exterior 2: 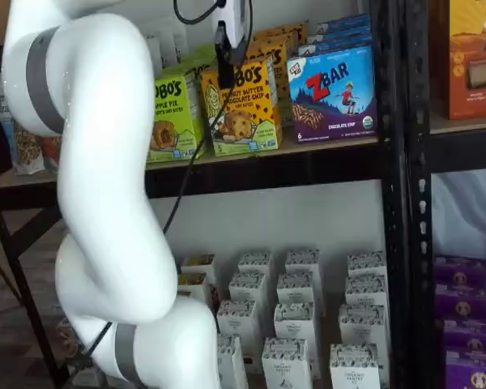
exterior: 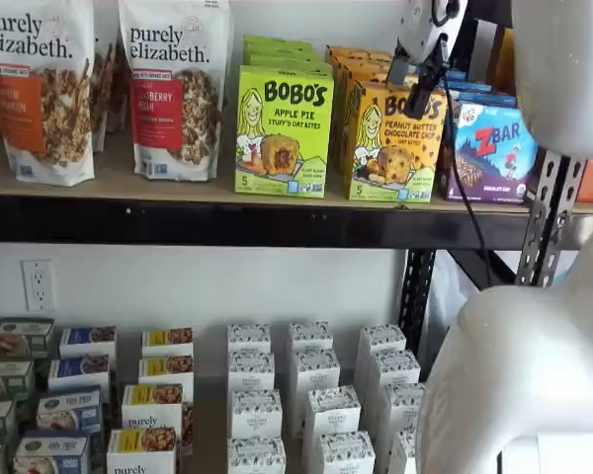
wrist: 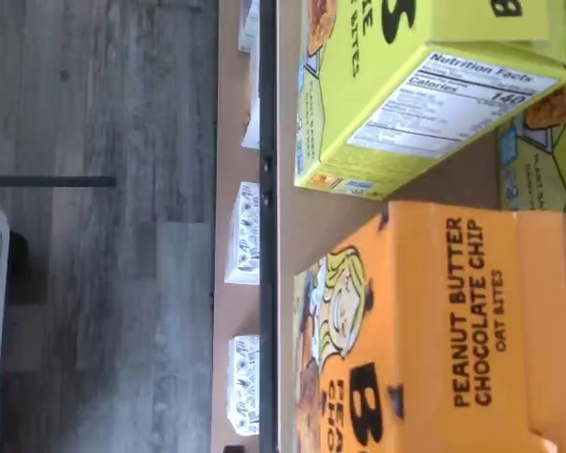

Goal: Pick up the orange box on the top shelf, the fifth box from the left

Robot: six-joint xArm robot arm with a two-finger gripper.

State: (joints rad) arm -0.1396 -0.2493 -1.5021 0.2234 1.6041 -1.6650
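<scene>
While my white-bodied, black-fingered gripper (exterior: 422,99) hangs in front of the yellow-orange Bobo's peanut butter chocolate chip carton (exterior: 394,144), its fingers show side-on; they stand spread wide, holding nothing. That carton stands upright on the tan top shelf board (exterior: 128,183), between a green apple pie carton (exterior: 282,131) and a blue ZBar box (exterior: 490,150).

Top shelf (exterior: 227,197): tan board, black front rail.
Granola bags (exterior: 173,89): two "purely elizabeth." bags stand at the left.
Green box (exterior: 283,130): Bobo's Apple Pie, upright, just left of the orange box.
Orange box (exterior: 390,143): upright, between the green box and the ZBar box (exterior: 494,150).
Gripper (exterior: 422,94): comes down in front of the orange box's top right; finger gap unclear.
White boxes (exterior: 311,400): rows on the lower level.
</scene>
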